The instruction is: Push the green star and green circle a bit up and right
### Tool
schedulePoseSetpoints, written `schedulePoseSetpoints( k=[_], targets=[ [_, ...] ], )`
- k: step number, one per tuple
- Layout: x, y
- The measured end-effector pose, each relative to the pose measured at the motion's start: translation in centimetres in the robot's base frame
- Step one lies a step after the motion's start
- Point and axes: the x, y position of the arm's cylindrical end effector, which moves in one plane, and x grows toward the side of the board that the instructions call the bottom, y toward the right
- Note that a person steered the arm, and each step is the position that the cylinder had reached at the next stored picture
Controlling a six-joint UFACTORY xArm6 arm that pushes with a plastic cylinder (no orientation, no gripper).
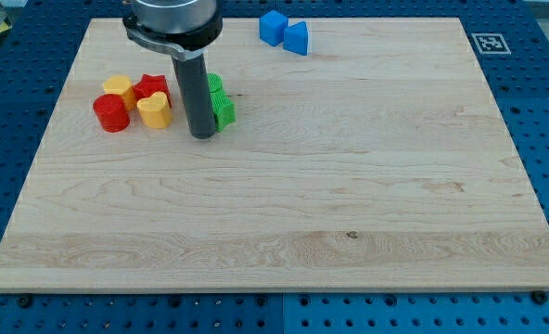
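No claw here, just my tip [202,135] pressing against the glossy green star [224,111] and green circle [215,84] on the wood-grain table [349,186].

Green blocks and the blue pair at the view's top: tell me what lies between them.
Nothing: the camera view shows bare board between the green blocks and the blue blocks. My tip sits against the green blocks' left side.
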Motion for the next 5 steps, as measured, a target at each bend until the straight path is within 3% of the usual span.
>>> schedulePoseSetpoints(
  k=[1,2,3,5],
  targets=[
    [-0.4,1.7],
    [-0.5,-1.2],
    [-3.3,-3.2],
    [-4.6,-2.6]
  ],
)
